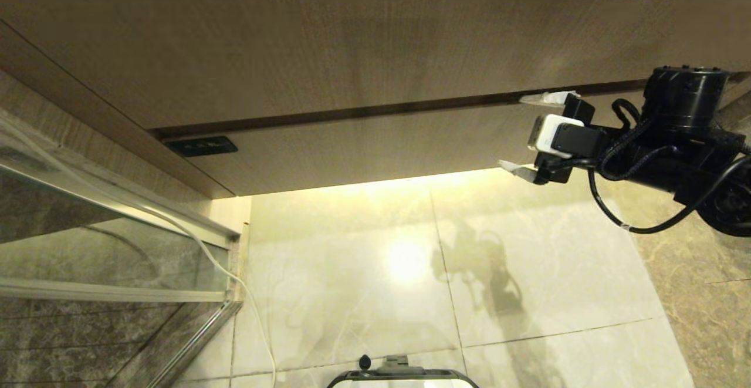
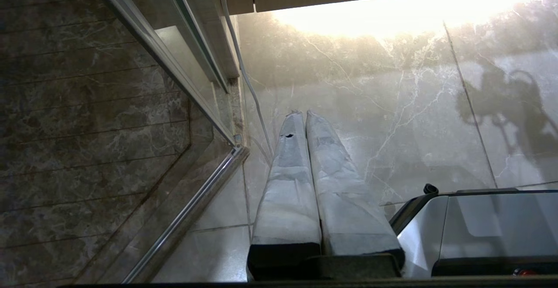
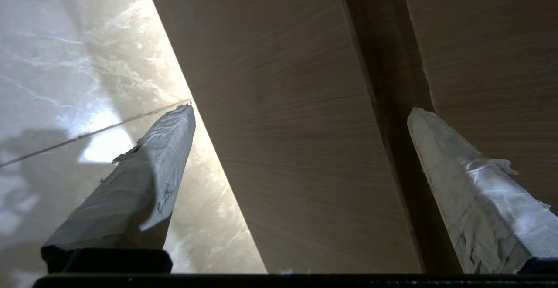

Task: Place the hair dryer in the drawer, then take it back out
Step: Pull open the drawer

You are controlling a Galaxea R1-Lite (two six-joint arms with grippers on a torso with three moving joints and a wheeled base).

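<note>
Drawer front [image 1: 375, 156], a low, wide light-brown wood-grain panel with a small dark label [image 1: 201, 146] near its left end, sits shut below a taller wood-grain panel [image 1: 328, 36], a dark gap between them; head view. Right hand [image 1: 531, 135], black with white-wrapped fingers, is at the drawer's right end with fingers spread wide, one at the gap line, the other at the drawer's lower edge; nothing held. Pale marble-tile floor [image 1: 381, 270] below; glass partition with metal frame [image 1: 117, 247] and a thin white cable [image 1: 234, 282] at left. Hair dryer appears in no view. Left wrist view: left hand [image 2: 304, 113] has its fingers pressed together, empty, above the floor near the partition. Right wrist view: the drawer front fills the space between the two wide-set fingers [image 3: 144, 170], apart from both.
</note>
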